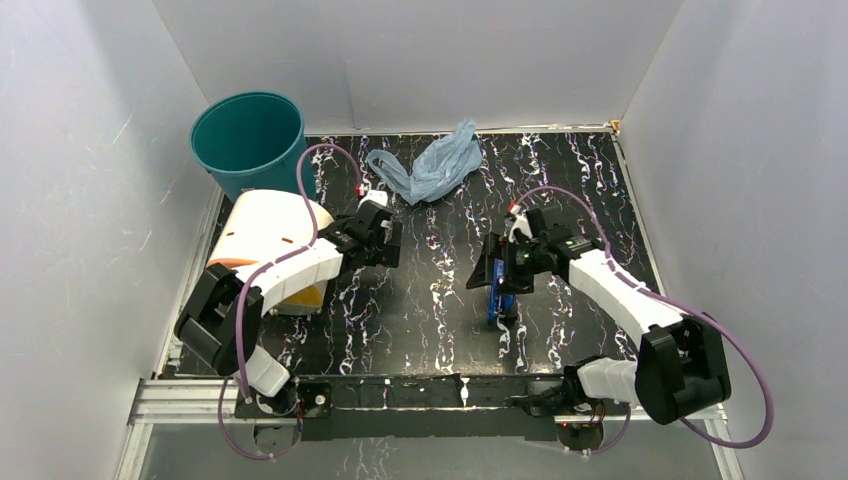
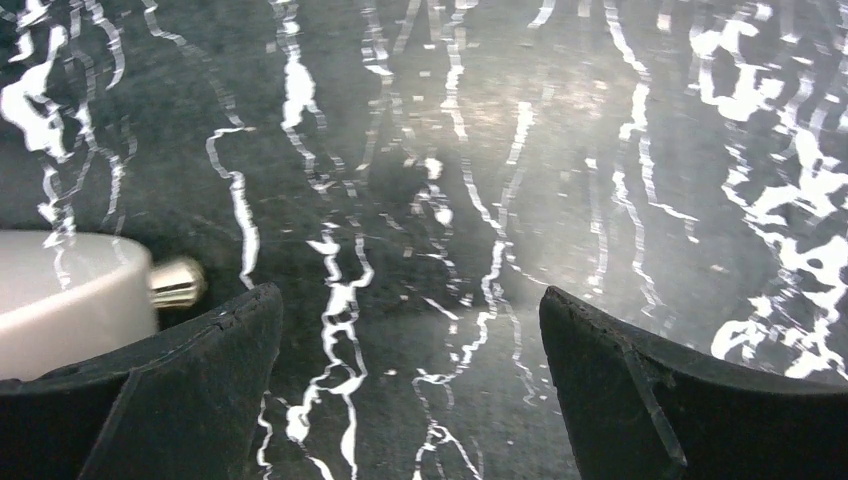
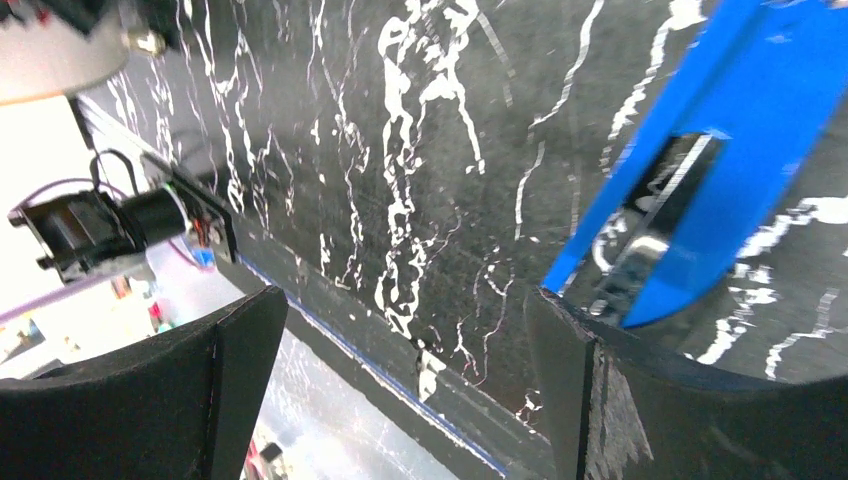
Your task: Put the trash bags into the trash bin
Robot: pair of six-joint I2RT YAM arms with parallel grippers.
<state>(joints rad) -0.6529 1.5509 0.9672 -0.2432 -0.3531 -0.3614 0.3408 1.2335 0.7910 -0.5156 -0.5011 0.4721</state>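
I count one bag (image 1: 430,165), crumpled flat on the far middle of the worktop (image 1: 420,320), to the right of the bin (image 1: 248,140) and not touching it. There is one bin too, upright in the far left corner with its mouth open.

My left pincer (image 2: 410,305) stands wide open over bare worktop, holding nothing. My right pincer (image 3: 405,300) is just as open and empty. Both sit nearer than the bag, the left one closer to it.

I judge the bag to be very light, soft and slick. It should collapse under any push and slide rather than lift if I nip a single layer. I would pinch where the film bunches thickest, perhaps the raised peak at its far right end (image 1: 462,135), and expect loose plastic to trail and snag the bin's rim.

Other things: one cream cylinder (image 1: 262,232) near the bin, under my left arm, and one blue plastic piece (image 1: 500,300) just under my right pincer.
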